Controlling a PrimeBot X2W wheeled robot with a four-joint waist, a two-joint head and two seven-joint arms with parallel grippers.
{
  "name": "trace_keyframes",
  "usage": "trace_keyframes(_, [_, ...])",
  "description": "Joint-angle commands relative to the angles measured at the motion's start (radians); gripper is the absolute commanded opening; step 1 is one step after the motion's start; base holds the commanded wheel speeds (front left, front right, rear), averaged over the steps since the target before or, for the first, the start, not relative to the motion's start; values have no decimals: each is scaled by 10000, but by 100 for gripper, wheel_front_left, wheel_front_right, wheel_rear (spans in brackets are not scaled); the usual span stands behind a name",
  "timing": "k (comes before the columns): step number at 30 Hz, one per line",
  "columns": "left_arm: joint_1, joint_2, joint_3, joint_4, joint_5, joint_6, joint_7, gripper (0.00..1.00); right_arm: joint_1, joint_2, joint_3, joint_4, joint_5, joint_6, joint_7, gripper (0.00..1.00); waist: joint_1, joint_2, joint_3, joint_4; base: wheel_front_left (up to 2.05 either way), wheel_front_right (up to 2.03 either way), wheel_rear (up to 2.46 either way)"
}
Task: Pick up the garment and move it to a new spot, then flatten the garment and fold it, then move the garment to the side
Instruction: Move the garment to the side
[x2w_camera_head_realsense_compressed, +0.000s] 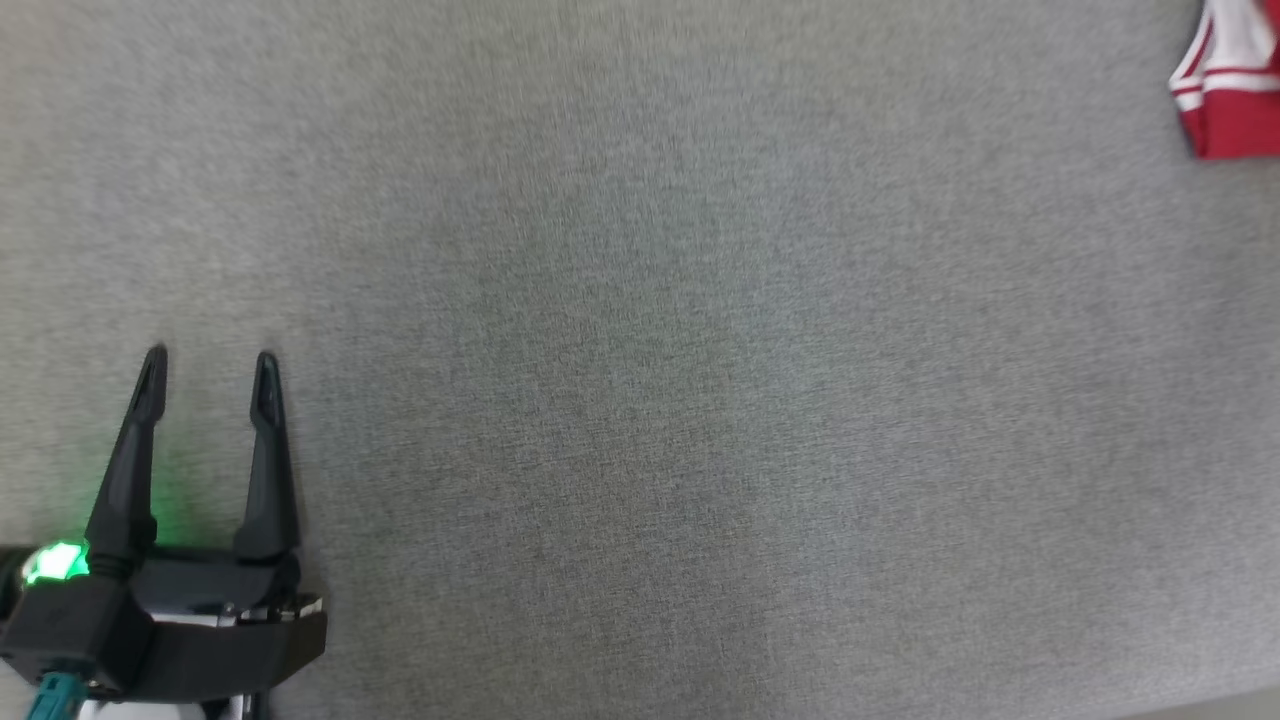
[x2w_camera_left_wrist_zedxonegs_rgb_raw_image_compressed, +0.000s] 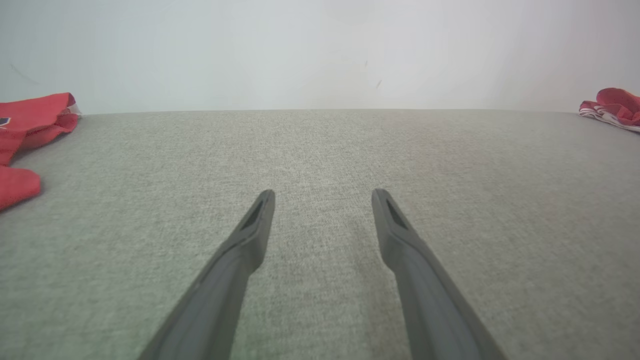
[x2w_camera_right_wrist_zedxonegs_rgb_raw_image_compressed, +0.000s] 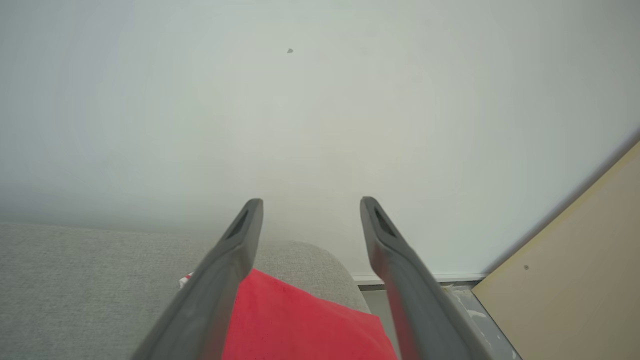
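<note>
**A:** Where is the garment, and what are our grippers doing?

**B:** The garment, red with white stripes, lies at the far right corner of the table, close to its rounded edge. Our right gripper hangs just above it, fingers spread and pinching nothing. Our left gripper is well apart from it at the near left, fingers also spread and empty over bare table.

**A:** What could go wrong from here?

**B:** We judge the garment is already set aside, so the danger is undoing that. It lies very near the corner. A fingertip dragging through it as our right arm pulls away could nudge it over the edge. It could also snag a layer and open the fold. Lifting straight up before any sideways move looks safest to us.

**A:** And the surface and the room?

**B:** The table is covered in flat grey woven fabric, which we expect grips cloth a little. A second red cloth lies at the left of the left wrist view, near the table's far edge. Behind the table stands a plain pale wall. A beige panel shows at the right, with what looks like a strip of floor beside it.
</note>
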Motion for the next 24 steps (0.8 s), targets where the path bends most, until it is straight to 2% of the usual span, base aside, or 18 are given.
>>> trace_keyframes(1, [327, -64, 131, 197, -20, 34, 39, 100, 358, 203, 96, -210, 110, -21, -125, 100, 0, -1, -701, 78, 0, 0, 0])
trace_keyframes(7, [781, -347, 425, 382, -71, 32, 10, 100, 1849, 1077, 383, -1425, 629, -21, -271, 100, 0, -1, -1973, 277, 0, 0, 0])
trace_keyframes(11, [1046, -493, 523, 508, -91, 32, 10, 100, 2868, 1412, 451, -2240, 910, -21, -290, 100, 0, -1, -2582, 467, 0, 0, 0])
trace_keyframes(24, [1957, -937, 613, 1119, -51, 33, 10, 100, 7403, 2679, -433, -5299, 1506, -21, -197, 100, 0, -1, -4572, 1231, 0, 0, 0])
